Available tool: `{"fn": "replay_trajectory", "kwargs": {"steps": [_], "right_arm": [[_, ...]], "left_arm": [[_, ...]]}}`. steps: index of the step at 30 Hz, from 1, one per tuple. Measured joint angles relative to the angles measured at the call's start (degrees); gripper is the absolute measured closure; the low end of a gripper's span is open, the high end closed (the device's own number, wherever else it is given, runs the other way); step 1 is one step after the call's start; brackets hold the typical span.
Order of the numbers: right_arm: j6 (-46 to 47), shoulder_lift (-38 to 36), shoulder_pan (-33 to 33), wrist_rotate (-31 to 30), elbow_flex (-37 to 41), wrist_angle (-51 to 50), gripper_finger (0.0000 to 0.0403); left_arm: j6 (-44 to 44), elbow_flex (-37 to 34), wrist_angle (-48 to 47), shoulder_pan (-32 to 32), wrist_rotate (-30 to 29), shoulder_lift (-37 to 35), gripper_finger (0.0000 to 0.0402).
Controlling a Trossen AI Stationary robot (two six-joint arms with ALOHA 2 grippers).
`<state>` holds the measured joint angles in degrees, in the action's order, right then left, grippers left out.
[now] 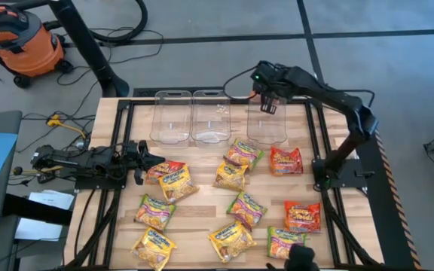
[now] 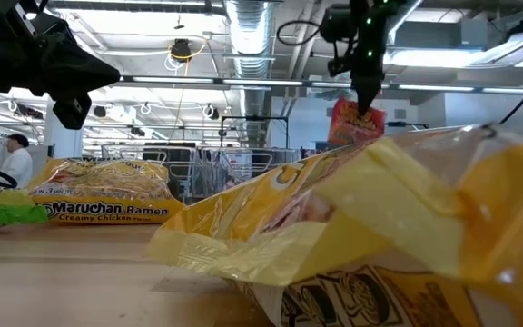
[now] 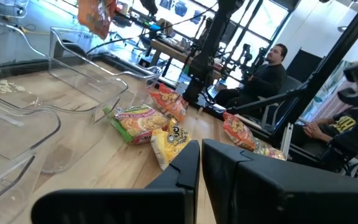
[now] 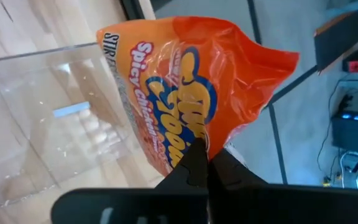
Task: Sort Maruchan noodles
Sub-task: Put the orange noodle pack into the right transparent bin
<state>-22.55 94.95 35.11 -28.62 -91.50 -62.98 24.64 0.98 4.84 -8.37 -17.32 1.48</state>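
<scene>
Several Maruchan noodle packets lie flat on the wooden table: yellow (image 1: 178, 183), green with pink (image 1: 246, 208) and red-orange (image 1: 286, 160). My right gripper (image 1: 268, 105) is shut on another red-orange packet (image 4: 185, 81), over the far end of the rightmost of three clear bins (image 1: 267, 126). In the low view this packet (image 2: 357, 124) dangles under the gripper (image 2: 368, 107). My left gripper (image 1: 159, 158) waits shut and level at the table's left side, next to a packet (image 1: 159, 172). My right gripper pinches the red-orange packet by its upper edge (image 4: 194, 146) between its two fingers. The fingers slant down from above. The packet hangs below them, crinkled and lifted clear, above the rightmost bin.
Two more clear bins (image 1: 171, 117) (image 1: 211, 117) stand left of the rightmost one along the table's far edge; crumbs lie in the middle one. A yellow packet (image 2: 379, 236) lies close before the low camera. People sit beyond the table (image 3: 272, 68).
</scene>
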Motion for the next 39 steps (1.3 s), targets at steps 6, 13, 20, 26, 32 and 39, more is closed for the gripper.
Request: {"fn": "replay_trajectory", "kwargs": {"steps": [6, 13, 20, 26, 32, 39], "right_arm": [[0.12, 4.89, 0.23, -0.02, 0.02, 0.04, 0.0399], [0.15, 9.38, 0.20, -4.57, 0.00, -0.91, 0.0399], [0.15, 11.81, 2.02, -4.68, -0.02, -1.41, 0.0399], [0.06, 12.33, 3.46, -4.63, -0.02, 0.74, 0.0399], [-0.50, 12.35, 4.55, -3.78, -0.02, 1.13, 0.0399], [-0.45, 12.33, 4.80, -1.51, 0.64, 1.91, 0.0398]], "left_arm": [[0.01, -0.01, 0.00, 0.00, 0.00, 0.01, 0.0395], [0.02, -0.01, 0.00, 0.00, 0.02, 0.00, 0.0395], [0.02, -0.01, -0.48, 0.00, 0.02, 0.02, 0.0395], [0.02, 0.01, -1.27, -0.02, 0.03, 0.00, 0.0395], [0.06, 0.00, -1.22, -0.02, 0.03, 0.00, 0.0395], [0.13, -0.01, -1.14, 0.00, 0.02, 0.00, 0.0395]]}}
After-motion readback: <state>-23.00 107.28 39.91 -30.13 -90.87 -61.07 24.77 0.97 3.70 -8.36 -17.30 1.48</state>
